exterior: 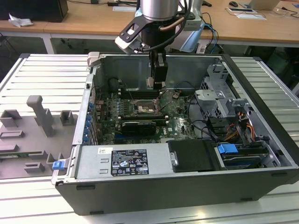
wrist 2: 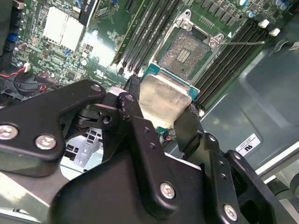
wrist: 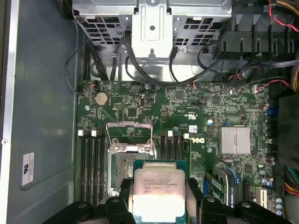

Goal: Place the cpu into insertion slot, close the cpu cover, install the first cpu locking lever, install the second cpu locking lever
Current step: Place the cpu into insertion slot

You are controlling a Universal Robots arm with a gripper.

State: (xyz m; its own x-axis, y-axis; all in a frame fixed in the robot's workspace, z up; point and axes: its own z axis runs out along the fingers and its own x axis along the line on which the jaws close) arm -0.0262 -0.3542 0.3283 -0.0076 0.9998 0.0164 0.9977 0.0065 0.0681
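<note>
My gripper (exterior: 157,80) hangs inside the open computer case, above the green motherboard (exterior: 177,122). It is shut on the cpu (wrist: 156,192), a small square chip with a pale silvery face, held by two opposite edges between black fingers (wrist: 194,198). The same cpu (wrist 2: 162,99) hovers close above the board, a little off to one side of the insertion slot (wrist 2: 187,50), whose dark centre lies bare inside its silver rim. In the first wrist view the cpu hides part of the insertion slot (wrist: 120,173). The cpu cover (wrist: 130,136) stands swung open. A thin wire lever (wrist 2: 243,43) sticks out beside the slot.
Long black memory slots (wrist: 89,163) flank the socket on both sides. A finned heatsink (wrist: 236,140), a black graphics card (exterior: 138,126), loose cables (exterior: 201,126), a drive cage (exterior: 219,98) and the power supply (exterior: 124,161) crowd the case. Grey fixtures (exterior: 39,119) sit on the exterior view's left.
</note>
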